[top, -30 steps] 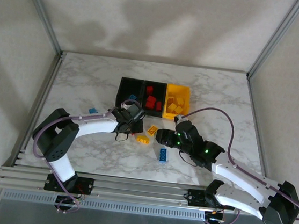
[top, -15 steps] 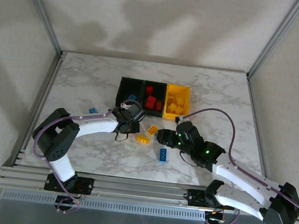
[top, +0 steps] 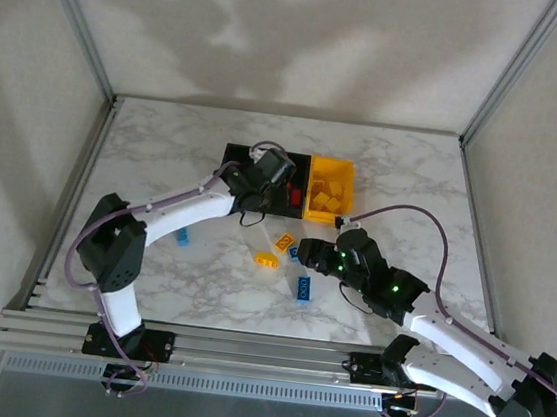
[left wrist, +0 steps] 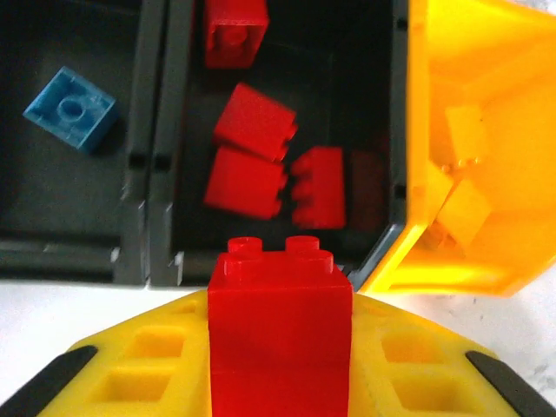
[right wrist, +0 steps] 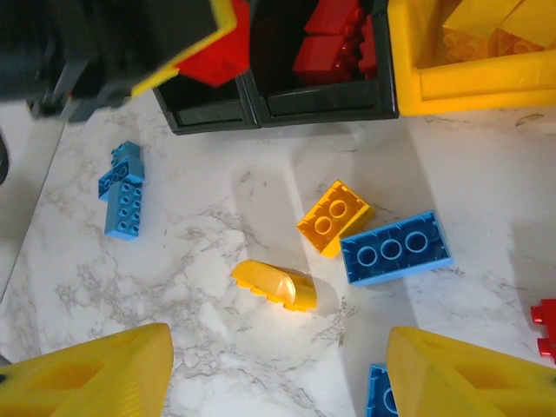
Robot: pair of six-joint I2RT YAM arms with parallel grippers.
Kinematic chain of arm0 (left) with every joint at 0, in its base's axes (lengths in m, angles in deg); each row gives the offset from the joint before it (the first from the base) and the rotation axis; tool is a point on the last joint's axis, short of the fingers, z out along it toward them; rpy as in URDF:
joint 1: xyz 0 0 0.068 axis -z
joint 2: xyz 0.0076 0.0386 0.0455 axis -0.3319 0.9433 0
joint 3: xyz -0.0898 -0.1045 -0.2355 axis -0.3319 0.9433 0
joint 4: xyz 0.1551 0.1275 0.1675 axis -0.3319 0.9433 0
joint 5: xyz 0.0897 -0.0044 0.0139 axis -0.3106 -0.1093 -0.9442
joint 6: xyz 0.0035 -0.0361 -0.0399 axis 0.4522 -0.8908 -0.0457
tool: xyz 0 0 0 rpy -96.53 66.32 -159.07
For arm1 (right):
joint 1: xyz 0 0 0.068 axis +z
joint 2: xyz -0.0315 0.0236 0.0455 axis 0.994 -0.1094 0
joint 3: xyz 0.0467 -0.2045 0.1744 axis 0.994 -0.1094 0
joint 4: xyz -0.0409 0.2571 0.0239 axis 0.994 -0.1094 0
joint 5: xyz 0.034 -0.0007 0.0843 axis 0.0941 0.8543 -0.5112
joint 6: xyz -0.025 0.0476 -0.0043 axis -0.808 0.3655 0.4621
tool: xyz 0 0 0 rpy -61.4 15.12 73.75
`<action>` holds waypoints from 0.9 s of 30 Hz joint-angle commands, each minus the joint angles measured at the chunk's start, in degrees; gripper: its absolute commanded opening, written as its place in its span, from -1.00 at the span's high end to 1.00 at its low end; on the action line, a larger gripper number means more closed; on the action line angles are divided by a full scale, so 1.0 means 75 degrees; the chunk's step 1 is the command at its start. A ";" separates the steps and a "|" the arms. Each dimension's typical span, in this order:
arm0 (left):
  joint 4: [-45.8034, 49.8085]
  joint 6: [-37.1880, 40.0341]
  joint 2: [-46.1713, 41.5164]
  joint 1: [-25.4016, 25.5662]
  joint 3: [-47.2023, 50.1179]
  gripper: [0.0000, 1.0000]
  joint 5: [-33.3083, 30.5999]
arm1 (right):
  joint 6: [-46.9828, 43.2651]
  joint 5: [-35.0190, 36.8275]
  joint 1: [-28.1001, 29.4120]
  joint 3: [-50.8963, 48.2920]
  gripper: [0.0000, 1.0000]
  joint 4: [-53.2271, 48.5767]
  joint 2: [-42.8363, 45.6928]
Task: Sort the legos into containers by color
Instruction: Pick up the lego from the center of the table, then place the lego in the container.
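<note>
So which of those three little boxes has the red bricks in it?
The middle black box, holding red bricks. The black box left of it has a blue brick; the yellow box is on its right.

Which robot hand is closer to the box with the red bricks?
Left. The left gripper, holding a red brick, is at the near edge of that black bin; the right gripper is over loose bricks on the table.

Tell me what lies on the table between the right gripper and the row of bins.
The right wrist view shows loose pieces there: a yellow brick, a blue brick beside it, a yellow rounded piece, and blue bricks farther left.
</note>
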State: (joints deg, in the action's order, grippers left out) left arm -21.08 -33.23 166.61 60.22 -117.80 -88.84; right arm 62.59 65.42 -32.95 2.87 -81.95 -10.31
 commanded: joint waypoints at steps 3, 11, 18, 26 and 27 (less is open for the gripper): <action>0.0586 0.0352 0.1205 -0.0093 -0.1308 0.57 -0.0194 | 0.0224 0.0310 -0.0062 -0.0234 -0.32 -0.0244 0.0315; 0.1006 0.0432 0.2757 -0.0306 -0.3103 0.56 -0.0206 | 0.0259 0.0449 -0.0079 -0.0277 -0.32 -0.0504 0.0569; 0.1230 0.0435 0.3570 -0.0508 -0.3907 0.54 -0.0222 | 0.0279 0.0478 -0.0102 -0.0275 -0.32 -0.0568 0.0585; 0.1405 0.0476 0.4039 -0.0594 -0.4489 0.48 -0.0121 | 0.0256 0.0479 -0.0165 -0.0252 -0.32 -0.0504 0.0437; 0.1408 0.0482 0.4089 -0.0601 -0.4544 0.48 -0.0112 | 0.0248 0.0482 -0.0159 -0.0247 -0.32 -0.0510 0.0437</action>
State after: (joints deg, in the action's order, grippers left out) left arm -13.27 -31.02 195.79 56.03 -149.23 -89.36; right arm 63.98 67.93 -33.61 1.23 -85.20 -6.85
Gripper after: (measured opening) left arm 0.300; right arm 0.660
